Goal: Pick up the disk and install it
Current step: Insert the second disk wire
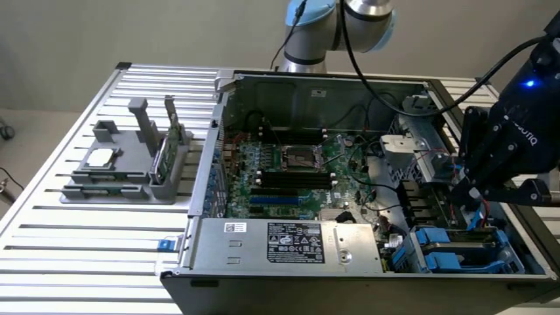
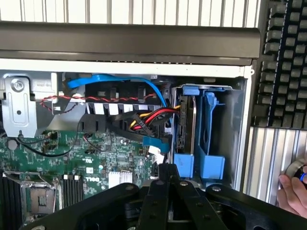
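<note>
Pincer (image 1: 462,191) first, as the exterior view gives it: I hang over the exterior view's right side of the open case (image 1: 315,85), black fingers angled down toward the drive corner. They are clenched, and I see nothing between them. The disk (image 1: 455,246) sits in its blue carrier at the near right corner of the case, inside the bay (image 1: 512,252). From my tips it lies nearer to the camera and lower, close but apart; nothing of mine touches it. Its long axis seems to run along the case's near wall, left to right, though the bay hides much of it. The board (image 1: 298,164) lies to the exterior view's left of me, well clear.

Wrist view next: my fingertips (image 2: 168,179) meet in a closed point, empty, hovering just short of the bay's mouth. The disk (image 2: 188,120) stands on edge straight ahead and slightly off to one side of my line, its thin edge turned to me and blue carrier walls on both sides of it. I judge it seated in the bay, not loose. A bundle of red, yellow and blue cables (image 2: 144,117) crosses just beside the bay, on the board's side. Outside the case wall, on the table slats, a person's hand (image 2: 293,190) rests near a small round object, apart from me and from the disk.
</note>
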